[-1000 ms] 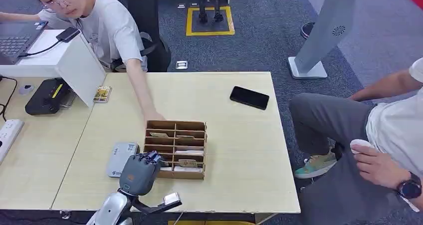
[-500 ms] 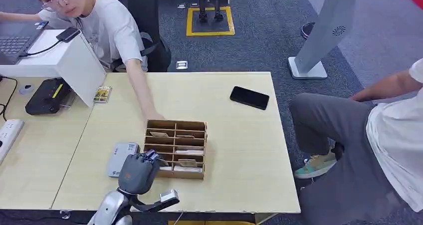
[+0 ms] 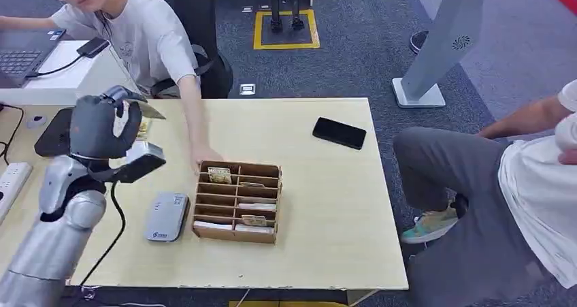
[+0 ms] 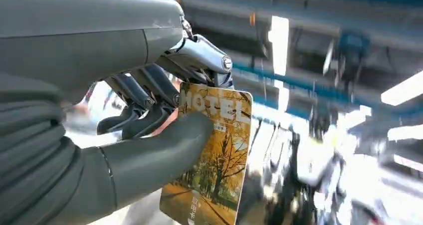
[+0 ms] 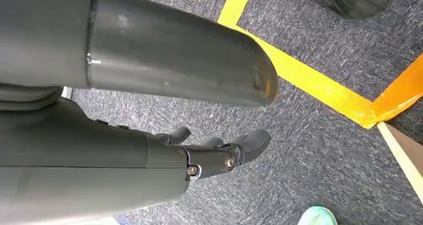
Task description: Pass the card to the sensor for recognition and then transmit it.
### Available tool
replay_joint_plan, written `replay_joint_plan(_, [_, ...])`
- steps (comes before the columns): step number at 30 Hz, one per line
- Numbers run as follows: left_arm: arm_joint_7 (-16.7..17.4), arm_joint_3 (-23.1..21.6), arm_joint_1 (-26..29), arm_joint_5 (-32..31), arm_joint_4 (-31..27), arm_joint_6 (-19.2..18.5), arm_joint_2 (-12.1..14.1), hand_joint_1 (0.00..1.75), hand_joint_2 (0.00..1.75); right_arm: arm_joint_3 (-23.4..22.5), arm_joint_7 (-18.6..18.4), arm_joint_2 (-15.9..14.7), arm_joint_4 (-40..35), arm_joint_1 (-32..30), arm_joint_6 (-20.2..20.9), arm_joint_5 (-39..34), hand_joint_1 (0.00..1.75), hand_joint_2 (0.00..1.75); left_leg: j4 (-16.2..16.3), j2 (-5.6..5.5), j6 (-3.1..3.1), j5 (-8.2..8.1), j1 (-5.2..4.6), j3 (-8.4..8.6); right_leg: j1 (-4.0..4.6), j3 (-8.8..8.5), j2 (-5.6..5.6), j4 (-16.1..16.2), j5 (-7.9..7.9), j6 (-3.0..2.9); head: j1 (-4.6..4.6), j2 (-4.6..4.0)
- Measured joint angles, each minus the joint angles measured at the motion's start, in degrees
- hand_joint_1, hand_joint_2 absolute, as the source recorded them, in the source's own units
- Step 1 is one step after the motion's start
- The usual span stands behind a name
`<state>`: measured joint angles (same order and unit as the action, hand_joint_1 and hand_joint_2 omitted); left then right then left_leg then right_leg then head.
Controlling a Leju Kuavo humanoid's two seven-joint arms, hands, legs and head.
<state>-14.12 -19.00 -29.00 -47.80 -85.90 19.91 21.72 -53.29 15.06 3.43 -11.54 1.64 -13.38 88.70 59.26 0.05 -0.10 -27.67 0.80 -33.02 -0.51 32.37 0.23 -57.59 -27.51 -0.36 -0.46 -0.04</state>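
- Head view: The robot's silver left arm is raised over the table's left end, its left hand [image 3: 102,126] pinching a thin card [image 3: 151,111] that is jutting out edge-on above the pale wooden table [image 3: 320,184]. A second ago this hand was down low at the near corner of the brown compartmented wooden card box [image 3: 238,201]; it is now up and well apart from the box, which suggests the pick is done. The flat grey rounded sensor pad [image 3: 167,216] is lying just left of the box, below and nearer than the raised hand, and the card is being held up away from it. A seated person in a white T-shirt [image 3: 150,38] is reaching an arm to the box's far corner. A black phone [image 3: 339,133] is lying toward the far right of the table.

- Left wrist view: The thick grey thumb is pressing the glossy hotel card with its golden autumn-tree picture [image 4: 214,160] against the dark fingers [image 4: 149,93]; the fingers are curled tight and the grip is looking firm.

- Right wrist view: The right hand [image 5: 219,152] is hanging over grey carpet with yellow floor tape [image 5: 319,93], its fingers loosely extended and holding nothing.
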Motion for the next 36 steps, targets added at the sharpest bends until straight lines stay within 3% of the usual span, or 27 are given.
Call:
replay_joint_plan(6, [5.5,1.1,-7.3,-7.9,0.4,0.5,1.8,1.75,1.75,0.4,-0.7,0.0,0.0,0.1,0.1,0.0,0.00,0.00,0.0,-0.02,0.00,0.00,0.00,-0.06,0.00,0.07,-0.01,0.0,0.00,0.00,-0.02,0.00])
replay_joint_plan(9, [9.0,1.3,-11.8,-14.1,5.0,3.0,2.3,1.75,1.75,1.0,-0.8,0.0,0.0,0.2,0.1,0.0,0.00,0.00,0.0,0.01,0.00,0.00,0.00,-0.05,0.00,0.07,0.01,0.0,0.02,-0.01,0.00,0.00])
replay_joint_plan(13, [11.0,1.4,-15.9,-18.8,11.9,5.4,2.5,1.75,1.75,2.2,-0.9,0.0,0.0,0.3,0.2,0.0,0.00,0.00,0.0,0.01,-0.05,0.04,0.01,-0.04,0.00,0.08,0.02,0.0,0.02,-0.01,-0.02,0.00])
replay_joint_plan(21, [11.3,1.4,-17.4,-19.9,20.5,7.0,2.2,1.75,1.75,3.7,-1.0,0.0,0.0,0.3,0.3,0.0,0.00,0.00,0.0,0.02,-0.06,0.04,0.00,-0.06,0.00,0.11,0.04,0.0,0.02,-0.02,-0.02,0.00])
replay_joint_plan(36, [11.3,1.4,-16.9,-19.4,23.8,7.4,2.1,1.75,1.75,4.7,-1.2,0.0,0.0,0.3,0.2,0.0,0.00,0.00,0.0,0.01,-0.05,0.04,0.00,-0.10,0.00,0.13,0.04,0.0,0.02,-0.02,-0.02,0.00])
